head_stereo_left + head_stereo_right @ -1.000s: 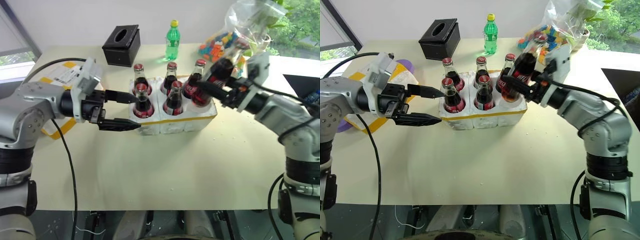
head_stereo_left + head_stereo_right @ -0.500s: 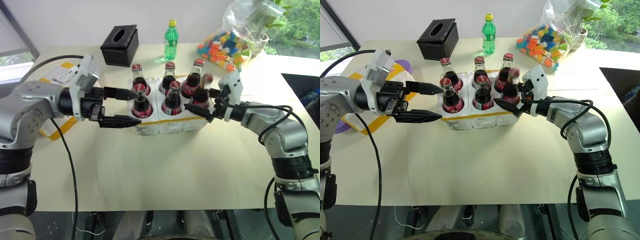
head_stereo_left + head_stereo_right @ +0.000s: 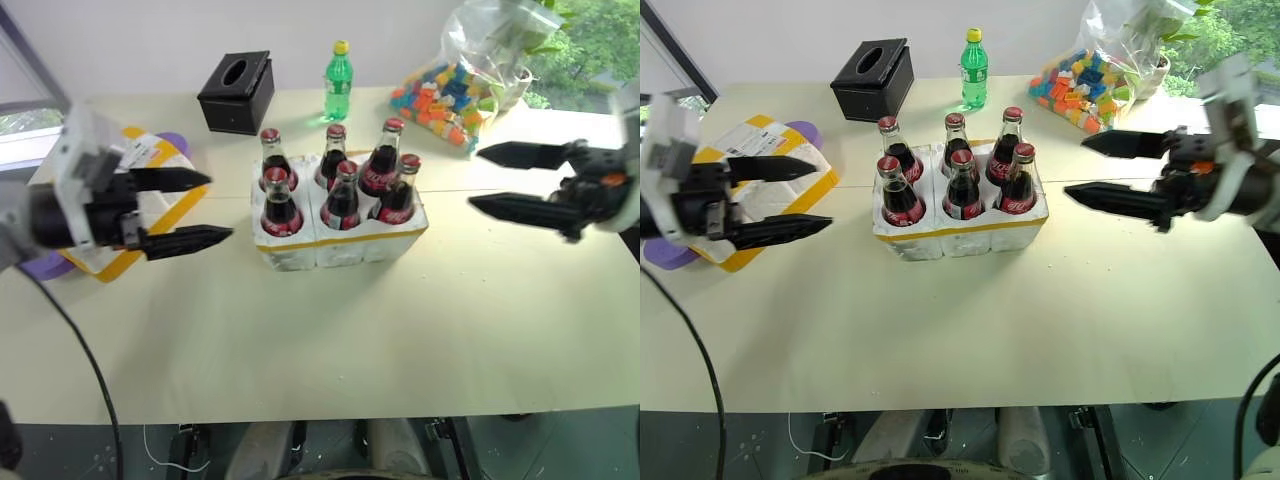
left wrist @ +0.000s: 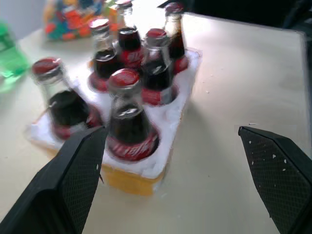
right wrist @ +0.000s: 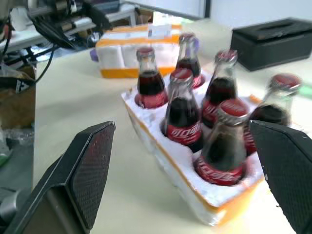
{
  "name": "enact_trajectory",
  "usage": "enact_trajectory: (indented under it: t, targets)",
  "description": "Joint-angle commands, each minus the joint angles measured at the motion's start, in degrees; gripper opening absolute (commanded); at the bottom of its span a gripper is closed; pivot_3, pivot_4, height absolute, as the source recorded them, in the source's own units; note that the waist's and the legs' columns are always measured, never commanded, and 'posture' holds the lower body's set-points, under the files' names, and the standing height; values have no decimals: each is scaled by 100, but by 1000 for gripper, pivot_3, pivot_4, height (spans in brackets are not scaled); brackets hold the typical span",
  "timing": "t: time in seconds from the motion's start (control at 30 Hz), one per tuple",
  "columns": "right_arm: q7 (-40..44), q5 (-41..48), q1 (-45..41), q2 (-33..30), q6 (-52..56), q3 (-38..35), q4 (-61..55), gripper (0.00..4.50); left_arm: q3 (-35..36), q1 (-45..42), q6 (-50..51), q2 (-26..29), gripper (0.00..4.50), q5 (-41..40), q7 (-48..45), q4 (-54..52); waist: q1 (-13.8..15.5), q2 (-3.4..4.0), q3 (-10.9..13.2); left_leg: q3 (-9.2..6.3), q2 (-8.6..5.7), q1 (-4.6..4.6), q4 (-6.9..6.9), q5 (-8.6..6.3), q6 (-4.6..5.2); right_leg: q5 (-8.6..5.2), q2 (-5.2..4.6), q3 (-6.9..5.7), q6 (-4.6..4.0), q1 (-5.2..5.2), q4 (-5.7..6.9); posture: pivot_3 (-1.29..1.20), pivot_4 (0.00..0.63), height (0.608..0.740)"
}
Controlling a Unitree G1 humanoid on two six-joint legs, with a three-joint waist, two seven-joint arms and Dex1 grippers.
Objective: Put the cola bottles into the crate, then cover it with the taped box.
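Fingers [image 3: 790, 230] of both grippers spread, either side of crate [image 3: 960, 232], apart.

Cola bottles [image 3: 952, 178]: six, upright in crate [image 3: 958, 232], mid-table [image 3: 970, 330]. Taped box [image 3: 760, 190]: left of crate, apart. Tissue box [image 3: 872, 78] and plastic bottle [image 3: 975, 68]: behind crate.

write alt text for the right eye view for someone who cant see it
Six cola bottles stand in a white styrofoam crate mid-table, with the open left gripper and open right gripper held apart on either side. The taped box lies at the left; a black tissue box and green bottle stand behind.
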Motion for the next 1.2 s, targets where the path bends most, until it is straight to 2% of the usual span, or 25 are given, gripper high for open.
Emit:
enact_trajectory:
  t: [0.03,0.13,0.2,0.27,0.33,0.53,0.73,0.97,1.17,1.2]
  targets:
    - [187,137,-316,-10,-65,-1,175,4489,864,891,133,334,4500,1004,573,-416,19,-1,-2,1,6,1,-1,0,-1,0,2,-1,-1,-1,-1,0,150,732]
    - [142,-57,-427,204,-233,251,287,4489,1406,2959,-361,503,4500,2939,810,-688,15,3,-2,10,11,0,-10,-13,-19,-9,1,2,-20,-6,-7,0,150,732]
    - [248,-101,-417,261,-295,359,298,4489,1587,4076,-699,397,4500,3860,931,-755,20,1,-1,21,12,-4,-12,-17,-15,-5,-3,6,-26,-16,-8,0,150,732]
    - [296,-126,-443,336,-391,408,310,4489,1583,4654,-907,275,4500,4382,1100,-763,64,1,0,28,12,-10,-13,-22,-12,-5,-6,6,-28,-20,-10,0,150,732]
    - [216,-274,-561,447,-536,524,390,4489,1295,4879,-1197,235,4500,4877,1416,-568,156,-3,-1,24,14,-12,-10,-24,-14,-5,-6,1,-35,-15,-17,0,150,732]
    - [46,-189,-727,571,-398,473,423,4489,-367,4035,-2213,74,4500,5928,2761,843,208,7,-3,32,44,-7,-10,-24,-14,3,-9,-39,-45,7,-73,0,150,732]
    - [-275,59,-752,542,-149,159,294,4489,-1552,2814,-3640,-90,4500,6499,3613,2780,171,1,-4,40,44,-26,-27,-26,-19,20,-6,-36,-24,-26,-52,0,150,732]
    - [-383,251,-427,388,43,-110,-60,4489,-2331,1629,-4654,-322,4500,6891,4203,4330,175,1,-5,50,45,-76,-7,-23,-29,20,-9,-35,-24,-78,-5,0,150,732]
    - [-274,333,-18,186,65,-283,-431,4489,-2663,1160,-5047,-374,4500,7010,4319,5097,176,0,-8,53,46,-75,5,-20,-31,22,-10,-35,-24,-75,5,0,150,732]
    - [-312,355,-15,189,76,-311,-419,4499,-2687,1112,-5091,-388,4254,7008,4321,5159,172,1,-8,52,47,-74,8,-19,-33,25,-9,-36,-24,-75,6,0,150,732]
